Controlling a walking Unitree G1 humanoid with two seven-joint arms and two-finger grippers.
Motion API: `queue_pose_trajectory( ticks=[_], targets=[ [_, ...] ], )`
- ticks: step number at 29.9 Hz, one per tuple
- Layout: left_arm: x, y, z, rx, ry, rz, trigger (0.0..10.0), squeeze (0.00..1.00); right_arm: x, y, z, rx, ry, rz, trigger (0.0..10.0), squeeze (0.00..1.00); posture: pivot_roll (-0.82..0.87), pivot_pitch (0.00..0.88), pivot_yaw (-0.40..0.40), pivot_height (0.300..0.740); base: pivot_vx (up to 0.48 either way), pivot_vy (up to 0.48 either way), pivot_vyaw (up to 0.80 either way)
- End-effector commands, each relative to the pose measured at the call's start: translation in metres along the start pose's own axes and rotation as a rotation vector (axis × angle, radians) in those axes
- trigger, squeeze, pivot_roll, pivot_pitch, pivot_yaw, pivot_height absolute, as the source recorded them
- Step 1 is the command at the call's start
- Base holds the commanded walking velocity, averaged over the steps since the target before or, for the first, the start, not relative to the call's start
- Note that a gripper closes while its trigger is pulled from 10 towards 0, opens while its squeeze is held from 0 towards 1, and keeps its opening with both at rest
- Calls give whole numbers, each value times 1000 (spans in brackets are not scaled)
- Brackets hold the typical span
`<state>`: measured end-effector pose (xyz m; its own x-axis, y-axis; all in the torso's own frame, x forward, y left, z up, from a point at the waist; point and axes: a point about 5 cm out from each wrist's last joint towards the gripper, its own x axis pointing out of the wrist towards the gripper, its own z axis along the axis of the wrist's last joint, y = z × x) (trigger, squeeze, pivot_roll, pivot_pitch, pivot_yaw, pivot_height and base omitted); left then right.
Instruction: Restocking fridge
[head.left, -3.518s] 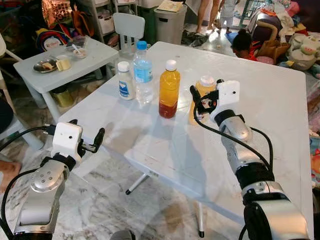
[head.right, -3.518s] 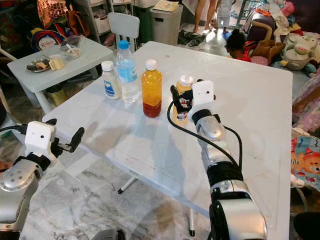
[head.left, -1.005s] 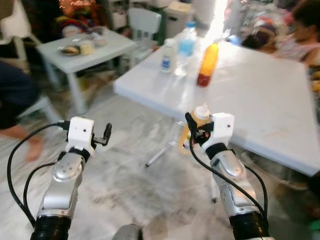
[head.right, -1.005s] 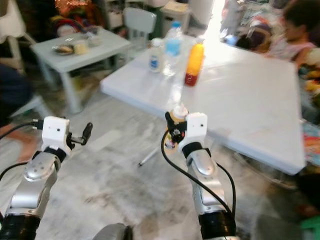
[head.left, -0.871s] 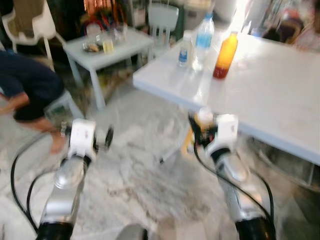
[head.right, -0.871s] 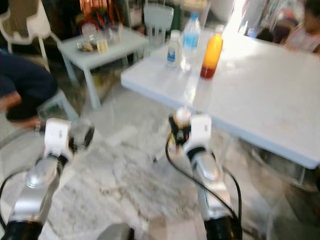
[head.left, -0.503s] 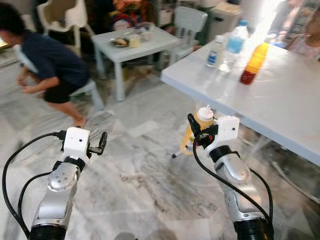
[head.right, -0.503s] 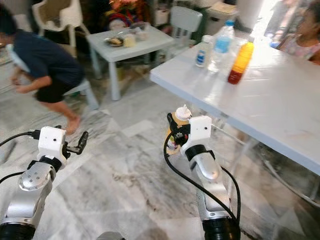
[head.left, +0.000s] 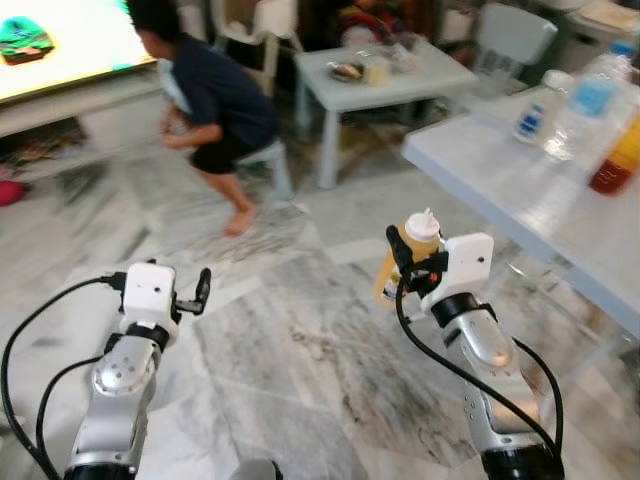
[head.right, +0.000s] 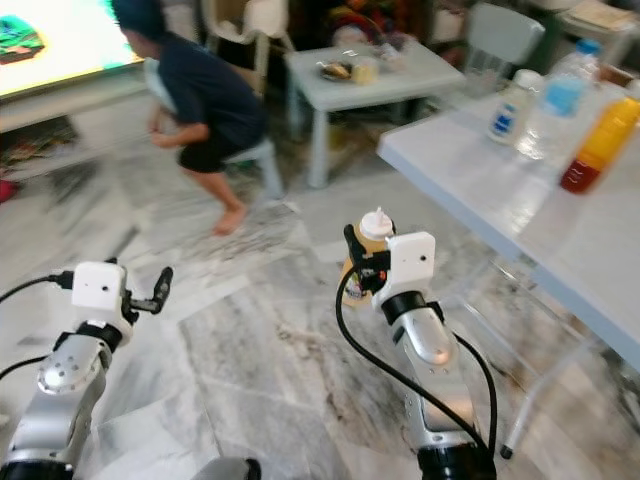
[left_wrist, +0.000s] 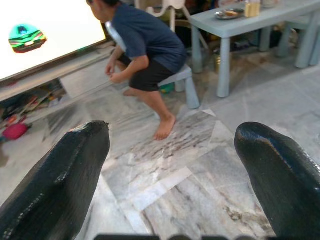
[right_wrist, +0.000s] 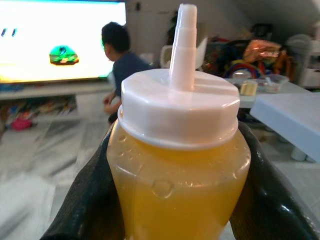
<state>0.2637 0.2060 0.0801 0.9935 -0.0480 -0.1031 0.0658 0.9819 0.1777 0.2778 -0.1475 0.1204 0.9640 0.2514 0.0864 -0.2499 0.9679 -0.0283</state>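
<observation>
At the centre of the frame, above the marble floor (head.left: 300, 350), the right end effector (head.left: 405, 268) is clamped on a squeeze bottle (head.left: 408, 255) of yellow-orange liquid with a white nozzle cap, held upright. In the lower left of the frame the left end effector (head.left: 196, 293) has its fingers apart and carries nothing. At the upper right, the white worktop (head.right: 470, 170) bears three more bottles. A person (head.left: 215, 95) sits on a small stool at the upper left.

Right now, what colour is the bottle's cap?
White, on the bottle of yellow liquid; clearest in the right wrist view.
</observation>
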Motion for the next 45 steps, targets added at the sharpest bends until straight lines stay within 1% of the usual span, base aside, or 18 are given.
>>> queue_pose_trajectory(
  ticks=[1, 3, 7, 11, 16, 18, 20, 24, 28, 33, 36, 40, 42, 43, 45],
  targets=[
    [0, 0, 2, 17, -4, 2, 10000, 0, 4, 1, 9, -18, -38, 5, 10000, 0, 34, 0, 6, 740, 0, -300, 775],
    [1, 0, 2, 17, -3, 4, 10000, 0, 9, 3, 14, -50, -55, 26, 10000, 0, 34, 0, 8, 740, 0, -148, 775],
    [1, 0, 2, -7, 9, 9, 10000, 0, 11, 1, 16, -48, -59, 19, 10000, 0, 33, 0, 5, 740, 0, 0, 775],
    [-3, 3, -1, -11, 18, 24, 10000, 0, 8, -2, 14, -50, -53, 9, 10000, 0, 31, 0, 2, 740, 0, 0, 775],
    [-8, 4, -6, -17, 21, 72, 10000, 0, 3, -4, 10, -59, -32, 5, 10000, 0, 27, 0, -16, 740, 0, 0, 775],
    [-8, 2, -7, -10, 23, 68, 10000, 0, 2, -6, 9, -45, -22, -12, 10000, 0, 31, 0, -26, 740, 0, 0, 775],
    [-7, 1, -7, -22, 19, 67, 10000, 0, 2, -6, 8, -44, -17, -10, 10000, 0, 33, 0, -30, 740, 0, 0, 775],
    [-6, 3, -8, -40, 27, 78, 10000, 0, 4, -3, 7, -52, -14, 18, 10000, 0, 40, 0, -40, 740, 0, 0, 775],
    [-7, 1, -9, -29, 27, 67, 10000, 0, 8, -3, 8, -54, -16, 20, 10000, 0, 47, 0, -45, 740, 0, 0, 775],
    [-9, -3, -10, -59, 22, 35, 10000, 0, 11, -4, 10, -64, -22, 32, 10000, 0, 46, 0, -48, 740, 0, 0, 775],
    [-9, -3, -10, -49, 21, 48, 10000, 0, 11, -5, 10, -68, -23, 32, 10000, 0, 44, 0, -47, 740, 0, 0, 775],
    [-8, -4, -10, -49, 22, 50, 10000, 0, 10, -8, 10, -74, -26, 21, 10000, 0, 43, 0, -45, 740, 0, 0, 775],
    [-7, -2, -7, -58, 3, 73, 10000, 0, 10, -16, 6, -106, -23, -41, 10000, 0, 45, 0, -42, 740, 0, 0, 769],
    [-6, -1, -7, -59, 0, 76, 10000, 0, 10, -17, 6, -111, -21, -47, 10000, 0, 45, 0, -42, 740, 0, 0, 769],
    [-5, 2, -6, -64, -2, 94, 10000, 0, 11, -18, 5, -88, -16, -65, 10000, 0, 43, 0, -37, 740, 0, 0, 769]
  ],
)
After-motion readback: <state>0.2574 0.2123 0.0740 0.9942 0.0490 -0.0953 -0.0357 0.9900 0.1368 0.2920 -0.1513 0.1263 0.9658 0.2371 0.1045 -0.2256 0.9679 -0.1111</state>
